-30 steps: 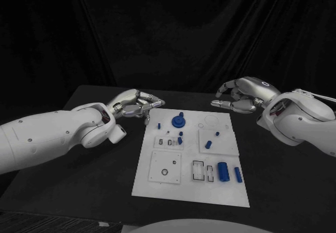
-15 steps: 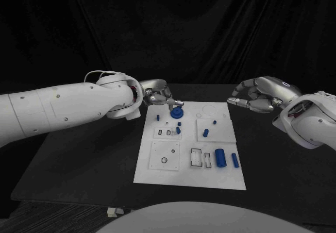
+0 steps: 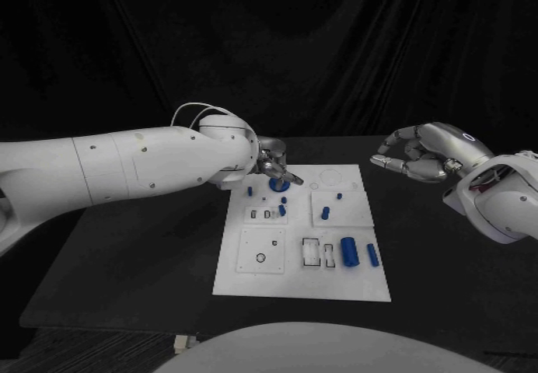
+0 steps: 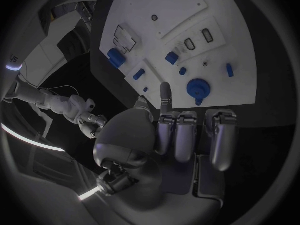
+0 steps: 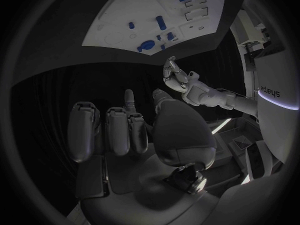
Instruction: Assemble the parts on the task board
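The left hand (image 3: 270, 165), fingers curled in and holding nothing, hovers just above the blue gear (image 3: 279, 185) at the task board's (image 3: 302, 280) far-left corner; the right hand (image 3: 424, 155), likewise curled and empty, hangs right of the board

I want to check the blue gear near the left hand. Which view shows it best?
The left wrist view: the gear lies unobstructed just beyond the left hand. In the head view it is partly hidden by that hand. The right wrist view shows it small and far.
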`<action>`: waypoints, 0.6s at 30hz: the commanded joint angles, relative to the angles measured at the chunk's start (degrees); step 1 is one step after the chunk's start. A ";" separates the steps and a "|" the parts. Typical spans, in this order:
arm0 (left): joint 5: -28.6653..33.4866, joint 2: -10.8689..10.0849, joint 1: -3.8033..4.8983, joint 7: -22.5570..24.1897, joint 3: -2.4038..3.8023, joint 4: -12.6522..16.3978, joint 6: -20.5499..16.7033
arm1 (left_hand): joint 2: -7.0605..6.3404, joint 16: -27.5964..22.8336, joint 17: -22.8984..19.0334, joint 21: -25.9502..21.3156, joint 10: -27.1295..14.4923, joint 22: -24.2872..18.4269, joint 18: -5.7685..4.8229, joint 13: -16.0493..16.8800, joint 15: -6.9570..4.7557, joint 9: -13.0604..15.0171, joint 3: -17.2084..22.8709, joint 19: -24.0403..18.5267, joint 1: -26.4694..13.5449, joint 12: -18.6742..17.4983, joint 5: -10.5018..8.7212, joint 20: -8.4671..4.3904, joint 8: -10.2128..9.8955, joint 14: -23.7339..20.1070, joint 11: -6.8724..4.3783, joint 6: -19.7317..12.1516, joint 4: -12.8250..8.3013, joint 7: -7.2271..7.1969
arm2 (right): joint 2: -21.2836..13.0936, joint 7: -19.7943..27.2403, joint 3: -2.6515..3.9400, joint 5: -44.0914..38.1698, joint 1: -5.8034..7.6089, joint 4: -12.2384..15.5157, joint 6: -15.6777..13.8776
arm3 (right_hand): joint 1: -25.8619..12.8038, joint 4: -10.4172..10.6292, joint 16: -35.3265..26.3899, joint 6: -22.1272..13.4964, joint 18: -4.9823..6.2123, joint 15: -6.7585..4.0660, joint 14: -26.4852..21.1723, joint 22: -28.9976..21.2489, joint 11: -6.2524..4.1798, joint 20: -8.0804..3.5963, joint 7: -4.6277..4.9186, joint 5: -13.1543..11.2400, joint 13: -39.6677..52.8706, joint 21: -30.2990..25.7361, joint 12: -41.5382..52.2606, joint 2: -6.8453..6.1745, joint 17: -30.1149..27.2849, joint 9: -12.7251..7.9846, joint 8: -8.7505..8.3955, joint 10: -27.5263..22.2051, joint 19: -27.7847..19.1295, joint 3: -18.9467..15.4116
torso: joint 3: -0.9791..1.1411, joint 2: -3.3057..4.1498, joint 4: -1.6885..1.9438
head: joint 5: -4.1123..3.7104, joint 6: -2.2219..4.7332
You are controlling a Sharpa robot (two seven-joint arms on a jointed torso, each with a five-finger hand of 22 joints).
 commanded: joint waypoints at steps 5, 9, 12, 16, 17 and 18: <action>-0.95 2.04 0.14 -5.86 0.06 -1.48 5.90 | -0.26 0.14 15.06 0.02 5.98 10.00 -0.22 15.06 -0.57 0.52 0.77 1.07 0.60 -0.04 0.49 -0.68 -0.35 6.04 -0.80 0.49 -0.25 -0.53 | -0.26 0.32 0.04 -0.02 -0.14 0.04 -1.57 | 0.60 -0.06 0.09 0.47 0.00 0.45 3.60 11.56 0.46 0.33 -0.07 0.43 15.08 -0.21 0.14 0.04 -0.10 -0.07 0.37 5.91 1.79 -0.40 | 0.10 -0.02 -0.16 | 0.35 0.02; -0.96 3.00 0.10 -6.85 0.06 -2.51 7.37 | -0.37 0.14 15.06 -0.13 5.98 9.87 -0.19 15.06 -0.87 0.40 1.50 1.04 0.63 -0.04 0.65 -1.04 -2.26 6.04 -1.02 1.21 -0.55 -0.65 | -0.35 0.35 0.04 -0.02 -0.21 0.01 -1.61 | 0.63 -0.07 0.05 0.50 0.02 0.47 3.58 11.54 0.49 0.34 -0.08 0.57 15.08 -0.26 0.14 0.09 -0.20 -0.08 0.38 5.91 1.77 -0.41 | 0.07 -0.28 -0.09 | 0.35 0.02; -0.96 3.56 0.06 -7.15 0.05 -3.19 7.84 | -0.53 0.14 15.06 -0.20 5.98 9.87 -0.20 15.06 -0.99 0.02 1.97 1.11 0.53 -0.04 0.73 -1.19 -3.84 6.04 -1.10 1.91 -0.72 -0.67 | -0.41 0.39 0.04 -0.02 -0.32 -0.01 -1.56 | 0.79 -0.11 0.03 0.55 0.01 0.52 3.57 11.54 0.56 0.37 -0.06 0.96 15.08 -0.26 0.14 0.18 -0.26 -0.11 0.41 5.91 1.77 -0.44 | 0.03 -0.39 0.06 | 0.16 0.02; -0.96 4.17 -0.01 -7.31 0.05 -4.23 7.90 | -0.83 0.14 15.06 -0.32 5.98 9.85 -0.20 15.06 -0.99 -1.03 2.79 1.19 0.32 -0.04 0.57 -1.25 -6.89 6.04 -1.03 2.91 -0.99 -0.51 | -0.30 0.49 0.04 -0.05 -0.59 -0.30 -1.37 | 1.03 -0.18 -0.07 0.62 0.04 0.58 3.53 11.50 0.63 0.41 -0.04 1.33 15.08 -0.39 0.14 0.25 -0.47 -0.14 0.44 5.91 1.73 -0.44 | -0.13 -0.68 0.02 | 0.16 0.02; -0.96 4.21 -0.02 -7.34 0.05 -4.36 7.93 | -0.83 0.14 15.06 -0.32 5.98 9.85 -0.20 15.06 -0.99 -1.03 2.79 1.19 0.32 -0.04 0.57 -1.25 -6.89 6.04 -1.03 2.91 -0.99 -0.51 | -0.27 0.50 0.04 -0.06 -0.65 -0.37 -1.35 | 1.03 -0.18 -0.07 0.62 0.04 0.58 3.53 11.50 0.63 0.41 -0.04 1.33 15.08 -0.39 0.14 0.25 -0.47 -0.14 0.44 5.91 1.73 -0.44 | -0.13 -0.69 0.03 | 0.20 0.02; -0.96 4.21 -0.04 -7.40 0.05 -4.49 7.99 | -0.83 0.14 15.06 -0.32 5.98 9.85 -0.20 15.06 -0.99 -1.03 2.79 1.19 0.32 -0.04 0.57 -1.25 -6.89 6.04 -1.03 2.91 -0.99 -0.51 | -0.24 0.50 0.04 -0.06 -0.71 -0.45 -1.31 | 1.03 -0.18 -0.07 0.62 0.04 0.58 3.53 11.50 0.63 0.41 -0.04 1.33 15.08 -0.39 0.14 0.25 -0.47 -0.14 0.44 5.91 1.73 -0.44 | -0.13 -0.69 0.03 | 0.27 0.02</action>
